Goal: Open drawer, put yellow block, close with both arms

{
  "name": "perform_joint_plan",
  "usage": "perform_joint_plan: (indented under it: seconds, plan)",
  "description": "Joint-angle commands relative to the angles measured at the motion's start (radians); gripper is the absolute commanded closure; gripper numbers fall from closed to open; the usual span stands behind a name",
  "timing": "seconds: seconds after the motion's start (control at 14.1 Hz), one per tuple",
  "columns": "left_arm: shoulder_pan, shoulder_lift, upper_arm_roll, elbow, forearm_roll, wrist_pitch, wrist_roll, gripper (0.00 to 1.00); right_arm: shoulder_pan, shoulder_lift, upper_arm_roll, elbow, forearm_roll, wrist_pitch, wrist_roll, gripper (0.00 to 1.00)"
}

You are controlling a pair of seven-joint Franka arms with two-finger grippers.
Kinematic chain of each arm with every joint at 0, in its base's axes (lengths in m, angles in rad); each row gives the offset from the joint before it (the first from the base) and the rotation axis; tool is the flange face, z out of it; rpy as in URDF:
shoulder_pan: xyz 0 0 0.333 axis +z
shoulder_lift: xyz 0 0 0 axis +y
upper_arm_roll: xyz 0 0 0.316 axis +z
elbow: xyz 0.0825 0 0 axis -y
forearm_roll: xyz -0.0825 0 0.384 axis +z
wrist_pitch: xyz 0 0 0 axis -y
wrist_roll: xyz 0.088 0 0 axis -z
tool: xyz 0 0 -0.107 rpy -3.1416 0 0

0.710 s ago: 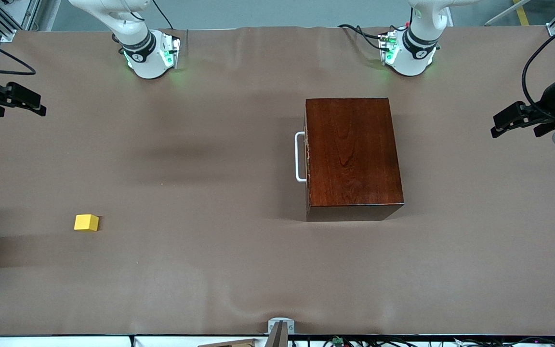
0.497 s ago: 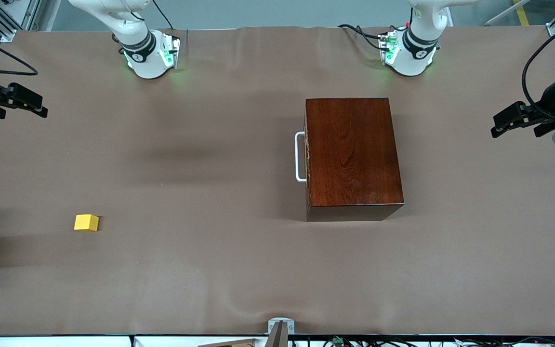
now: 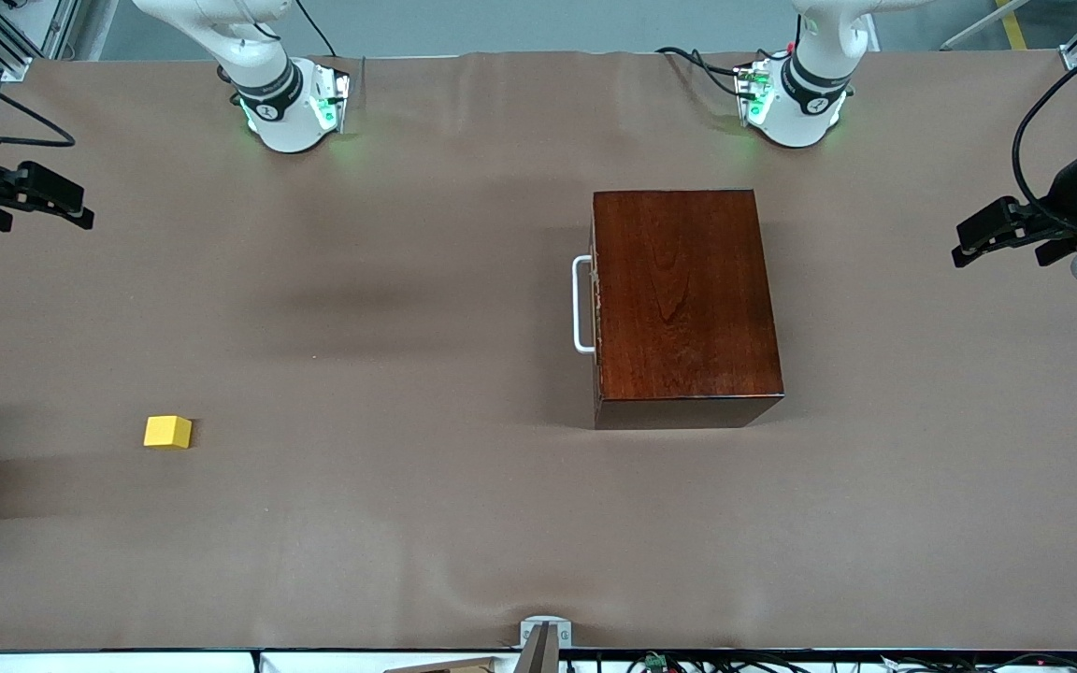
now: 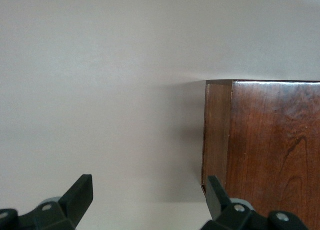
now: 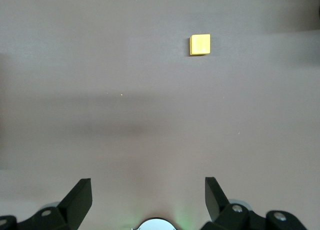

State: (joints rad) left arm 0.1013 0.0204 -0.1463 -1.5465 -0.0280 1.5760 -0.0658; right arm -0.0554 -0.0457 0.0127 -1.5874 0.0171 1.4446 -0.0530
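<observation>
Right now both wait, fingers spread: left gripper [image 3: 969,245], right gripper [image 3: 80,207]; the drawer [image 3: 595,304] sits closed, so hook its white handle [image 3: 580,305] squarely, pull straight.

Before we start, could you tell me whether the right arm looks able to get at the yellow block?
Probably yes: the yellow block lies alone on bare table, and the right gripper hangs open above that end.

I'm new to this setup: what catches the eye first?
The dark reddish-brown wooden box toward the left arm's end of the table, its drawer shut with the white handle showing. Then the small yellow block alone toward the right arm's end, nearer the front camera.
</observation>
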Motion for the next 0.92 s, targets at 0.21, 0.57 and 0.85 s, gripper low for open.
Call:
perform_joint_plan:
  seconds: [0.21,0.57,0.85]
  plan:
    - [0.001,-0.022,-0.004,-0.004,0.008,0.01,0.008,0.0,-0.001,-0.006,0.0,0.004,-0.003,-0.012,0.002,0.0]
    - [-0.008,-0.013,-0.106,-0.001,0.007,0.006,-0.017,0.0,-0.006,0.032,-0.002,0.0,-0.003,0.003,-0.007,0.0]
    - [-0.017,0.035,-0.191,0.052,0.007,0.006,-0.115,0.0,0.008,0.095,-0.002,-0.002,0.001,0.068,-0.008,0.0]
